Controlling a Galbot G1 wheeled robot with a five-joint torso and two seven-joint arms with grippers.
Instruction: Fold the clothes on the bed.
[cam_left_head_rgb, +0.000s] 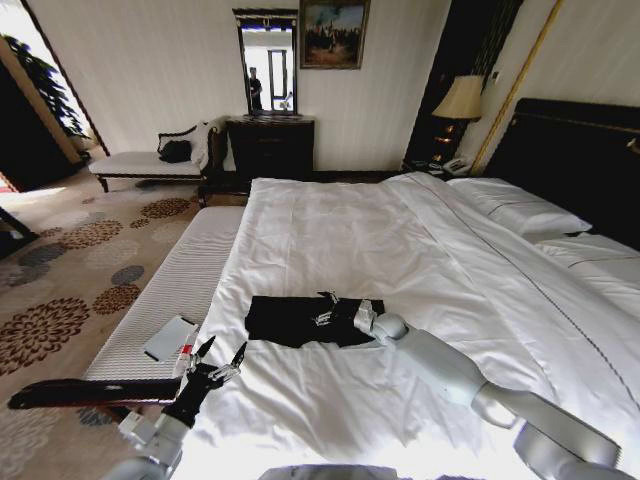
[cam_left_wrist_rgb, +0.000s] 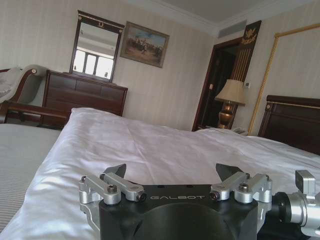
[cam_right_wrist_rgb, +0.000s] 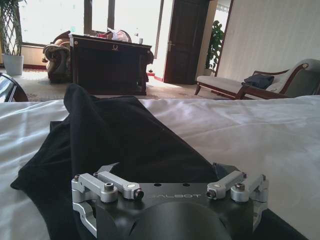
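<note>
Here, on my left, the left gripper (cam_left_head_rgb: 222, 358) hangs at the near left corner of the bed (cam_left_head_rgb: 330, 230), just above the white duvet (cam_left_head_rgb: 300, 410) where it meets the padded bench (cam_left_head_rgb: 185, 280) along the bed's side. Its jaws stand wide apart and hold nothing — in the left wrist view the left gripper (cam_left_wrist_rgb: 172, 172) shows both dark tips spread over bare white cover. A small white card (cam_left_head_rgb: 168, 338) lies on the bench just beside that gripper.

Toward the middle of the near part of the bed lies the black T-shirt (cam_left_head_rgb: 290, 318), gathered into a narrow, roughly rectangular bundle stretched across the duvet. The right gripper (cam_left_head_rgb: 328, 308) sits down on the shirt's right half, with the pale right arm (cam_left_head_rgb: 450, 370) reaching in from the lower right. In the right wrist view the right gripper (cam_right_wrist_rgb: 167, 170) has its jaws spread fairly wide with the black T-shirt (cam_right_wrist_rgb: 115, 135) lying between and beyond them; I cannot tell whether any cloth is pinched. The fabric there rises in a soft fold, with white duvet on either side.
</note>
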